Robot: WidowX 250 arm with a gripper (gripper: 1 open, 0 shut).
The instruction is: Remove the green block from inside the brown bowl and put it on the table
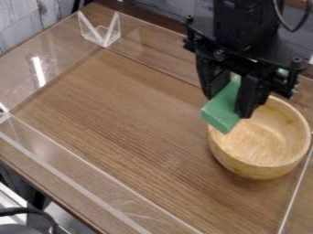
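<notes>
My black gripper (pixel 233 101) points down and is shut on the green block (pixel 221 114), which hangs tilted in the air. The block sits just over the left rim of the brown bowl (pixel 259 170), above it and not touching it. The bowl, light wood with a thick rim, stands at the right side of the table (pixel 116 119), and the part of its inside that I can see is bare. The gripper's body hides the far-left part of the bowl's rim.
Low clear plastic walls (pixel 55 178) edge the wood-grain tabletop. A clear folded plastic stand (pixel 101 29) sits at the back left corner. The table's back edge runs behind the bowl.
</notes>
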